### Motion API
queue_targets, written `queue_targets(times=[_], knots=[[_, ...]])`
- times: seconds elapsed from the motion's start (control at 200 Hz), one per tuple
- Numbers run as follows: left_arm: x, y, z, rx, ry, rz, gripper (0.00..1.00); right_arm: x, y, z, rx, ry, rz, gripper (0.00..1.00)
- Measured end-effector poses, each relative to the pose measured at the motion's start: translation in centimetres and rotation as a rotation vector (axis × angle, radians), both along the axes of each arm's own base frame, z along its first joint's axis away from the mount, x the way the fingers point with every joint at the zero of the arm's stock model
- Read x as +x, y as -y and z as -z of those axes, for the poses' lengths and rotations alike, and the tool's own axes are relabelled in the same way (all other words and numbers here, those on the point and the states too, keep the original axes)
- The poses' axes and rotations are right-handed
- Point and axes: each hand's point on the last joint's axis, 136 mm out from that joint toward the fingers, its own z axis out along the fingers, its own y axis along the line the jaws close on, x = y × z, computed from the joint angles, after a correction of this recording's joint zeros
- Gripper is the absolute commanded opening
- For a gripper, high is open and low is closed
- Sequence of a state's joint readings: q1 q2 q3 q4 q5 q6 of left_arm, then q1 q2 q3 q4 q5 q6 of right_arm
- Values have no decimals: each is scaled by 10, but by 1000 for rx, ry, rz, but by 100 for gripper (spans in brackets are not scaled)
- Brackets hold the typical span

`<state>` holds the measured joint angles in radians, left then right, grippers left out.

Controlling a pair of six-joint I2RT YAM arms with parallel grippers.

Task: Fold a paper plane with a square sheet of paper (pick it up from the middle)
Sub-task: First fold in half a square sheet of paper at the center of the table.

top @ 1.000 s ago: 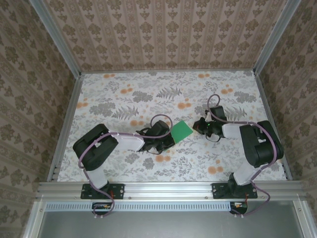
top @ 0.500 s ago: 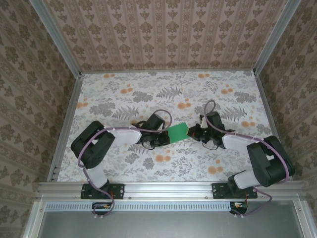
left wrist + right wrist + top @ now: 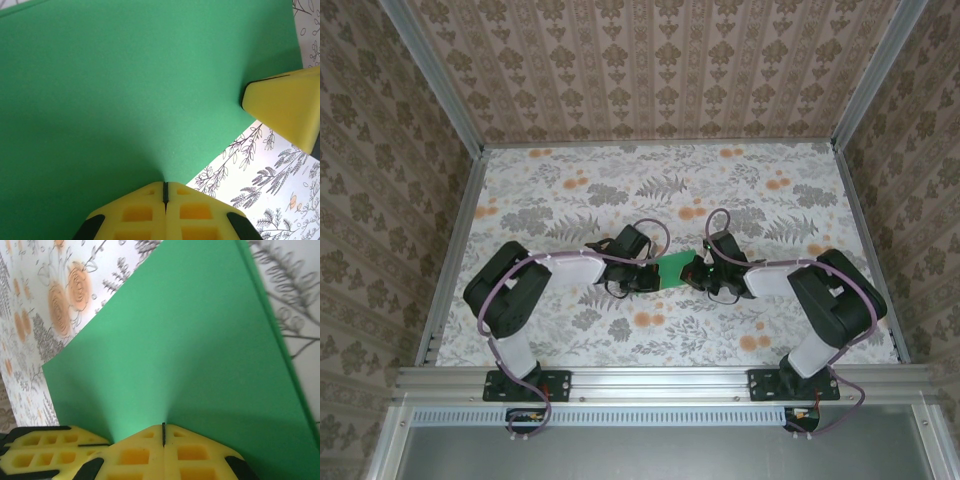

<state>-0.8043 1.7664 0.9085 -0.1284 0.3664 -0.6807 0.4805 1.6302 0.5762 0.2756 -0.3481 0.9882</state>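
Note:
The square sheet of paper [image 3: 676, 267] is bright green and hangs between my two grippers at mid-table, a narrow strip from above with no paper plane shape. My left gripper [image 3: 658, 276] is shut on its left edge; in the left wrist view the paper [image 3: 125, 90] puckers into the closed yellow tips [image 3: 165, 186]. My right gripper [image 3: 691, 275] is shut on the opposite side, where the sheet [image 3: 190, 355] creases into its closed jaws [image 3: 163, 426]. A doubled edge runs along the paper's right side there. Each wrist view catches the other gripper's yellow finger [image 3: 285, 107] [image 3: 40, 452].
The table [image 3: 570, 190] carries a floral cloth with grey-green ferns and orange blooms. Patterned walls close in the back and both sides, with metal rails [image 3: 450, 250] along the edges. Both arms reach inward from the near rail, their elbows low over the cloth.
The right gripper has moved toward the left one at the table's middle. The green sheet between them looks narrower from above than one second ago. Both have stayed shut.

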Motion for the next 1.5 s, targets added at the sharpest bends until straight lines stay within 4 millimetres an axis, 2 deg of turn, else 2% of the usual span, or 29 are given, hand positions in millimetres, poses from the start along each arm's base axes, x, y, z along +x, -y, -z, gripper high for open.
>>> queue_targets(times=[0.21, 0.425, 0.59, 0.76, 1.245, 1.5], knots=[[3, 1, -6, 15, 11, -78, 1, -1, 3, 1, 28, -2, 61, 2], [-5, 27, -21, -6, 57, -183, 0, -7, 4, 2, 52, -16, 148, 2], [0, 37, -18, -44, 64, -292, 0, -7, 6, 2, 72, -28, 194, 2], [8, 34, -2, -44, 64, -377, 0, -7, 6, 2, 80, -37, 207, 2], [13, 32, 0, -143, 92, -500, 0, -8, 8, 3, 90, -36, 221, 1], [11, 14, 0, -158, 101, -565, 0, -10, 10, 5, 100, -18, 224, 0]])
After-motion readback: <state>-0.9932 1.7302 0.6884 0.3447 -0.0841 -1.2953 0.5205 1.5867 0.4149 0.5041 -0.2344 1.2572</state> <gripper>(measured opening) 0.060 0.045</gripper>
